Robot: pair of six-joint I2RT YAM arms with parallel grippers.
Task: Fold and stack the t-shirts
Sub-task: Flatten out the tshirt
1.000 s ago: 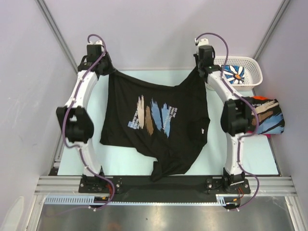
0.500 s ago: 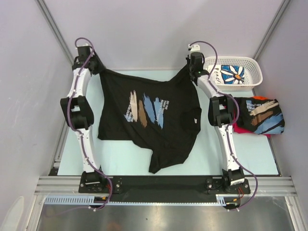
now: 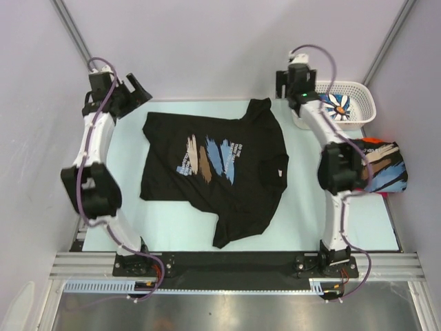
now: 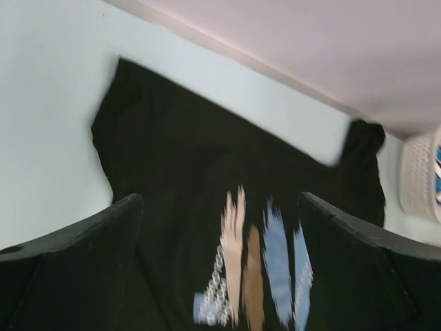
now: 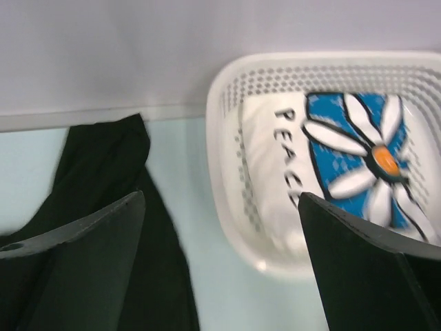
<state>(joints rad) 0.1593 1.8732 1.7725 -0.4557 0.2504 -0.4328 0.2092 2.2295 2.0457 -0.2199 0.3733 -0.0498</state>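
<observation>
A black t-shirt (image 3: 213, 165) with tan, light-blue and white brush strokes lies spread on the pale table, print up; it also fills the left wrist view (image 4: 227, 207). My left gripper (image 3: 131, 92) hangs open above the table's far left, off the shirt's corner, holding nothing. My right gripper (image 3: 289, 81) is open too, raised at the far right between the shirt's upper right corner (image 5: 103, 179) and the basket. A folded black printed shirt (image 3: 375, 165) rests on a red one at the right edge. A white daisy-print shirt (image 5: 344, 158) lies in the basket.
The white lattice basket (image 3: 365, 96) stands at the far right corner, its rim (image 5: 227, 172) just under my right gripper. Purple-grey walls close in the back and both sides. A metal rail runs along the near edge by the arm bases.
Both grippers opened and let go of the black shirt's top corners. The shirt dropped flat on the table. The left arm swung out to the left, the right arm back toward the basket.
</observation>
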